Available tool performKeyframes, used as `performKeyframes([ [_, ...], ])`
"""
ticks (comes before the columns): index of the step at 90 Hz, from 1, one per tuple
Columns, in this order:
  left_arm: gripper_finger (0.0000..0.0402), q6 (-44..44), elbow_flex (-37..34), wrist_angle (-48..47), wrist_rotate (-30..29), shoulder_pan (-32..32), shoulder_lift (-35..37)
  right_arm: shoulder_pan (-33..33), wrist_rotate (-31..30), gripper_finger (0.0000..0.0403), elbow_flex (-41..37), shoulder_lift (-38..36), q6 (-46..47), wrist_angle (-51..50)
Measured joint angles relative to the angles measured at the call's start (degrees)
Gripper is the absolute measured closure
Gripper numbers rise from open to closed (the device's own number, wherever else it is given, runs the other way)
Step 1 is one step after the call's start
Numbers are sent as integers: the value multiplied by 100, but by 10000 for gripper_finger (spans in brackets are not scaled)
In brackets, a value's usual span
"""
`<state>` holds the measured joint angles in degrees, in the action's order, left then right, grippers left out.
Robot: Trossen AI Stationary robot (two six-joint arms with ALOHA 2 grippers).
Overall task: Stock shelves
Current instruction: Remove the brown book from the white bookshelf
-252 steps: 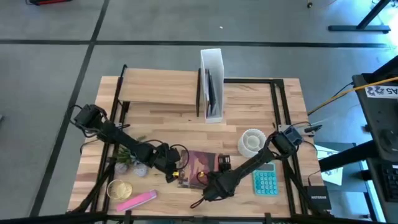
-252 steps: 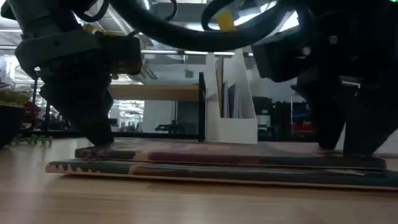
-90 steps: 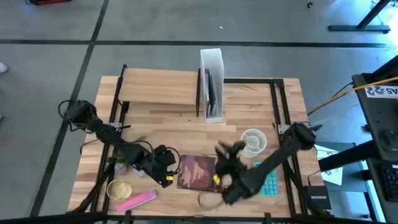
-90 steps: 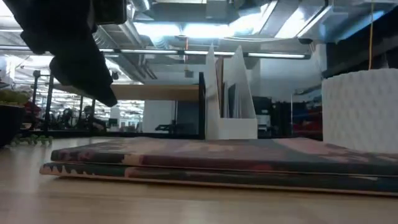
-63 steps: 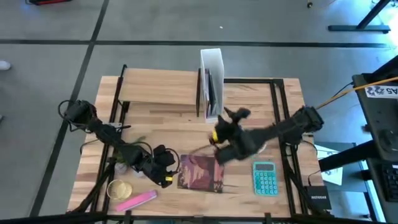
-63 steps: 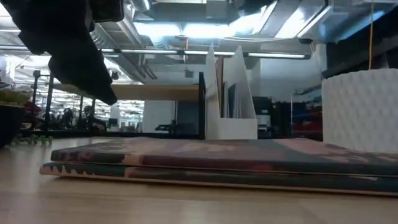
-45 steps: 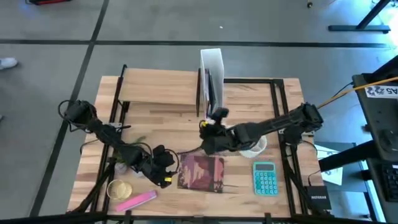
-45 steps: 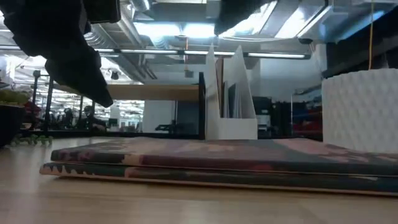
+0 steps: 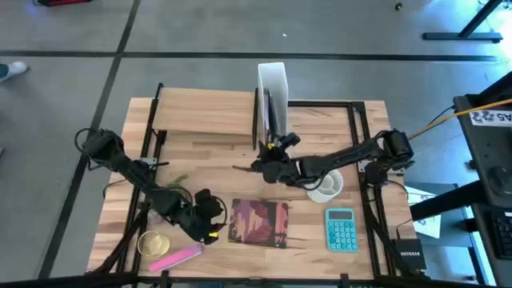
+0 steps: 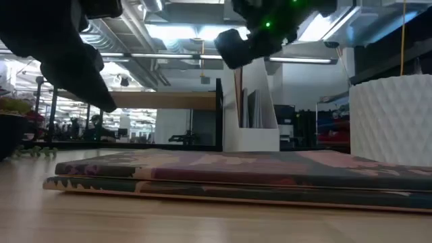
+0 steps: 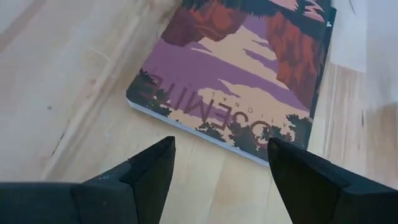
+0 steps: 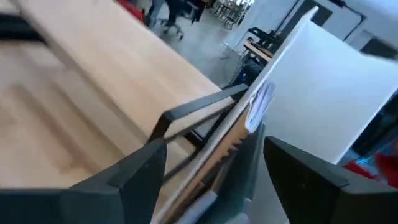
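Shelf (image 9: pixel 206 114) at surface's (image 9: pixel 320 132) far-left corner, file box (image 9: pixel 272 100) beside it; book (image 9: pixel 259 223) near front edge, calculator (image 9: pixel 342 230) alongside.

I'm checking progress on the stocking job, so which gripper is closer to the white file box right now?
The right. The right gripper hangs just in front of the white file box, holding nothing. The left gripper sits open, far off, beside the book.

right tool (image 9: pixel 258 166): moved from book (image 9: pixel 260 222) to file box (image 9: pixel 273 108), holding nothing | left tool (image 9: pixel 214 222): withdrew slightly
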<state>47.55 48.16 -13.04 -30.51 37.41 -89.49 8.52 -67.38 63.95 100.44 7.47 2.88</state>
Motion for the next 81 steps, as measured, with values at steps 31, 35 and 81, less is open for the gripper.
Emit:
performKeyframes([
  [31,163,123,0,7,-30,0,0,-717,680,201,-97,-2,798,522],
  [35,163,128,0,7,-31,0,0,-761,851,222,-97,-1,869,523],
  [81,163,149,0,13,-91,0,-2,-603,-81,397,209,0,316,875],
])
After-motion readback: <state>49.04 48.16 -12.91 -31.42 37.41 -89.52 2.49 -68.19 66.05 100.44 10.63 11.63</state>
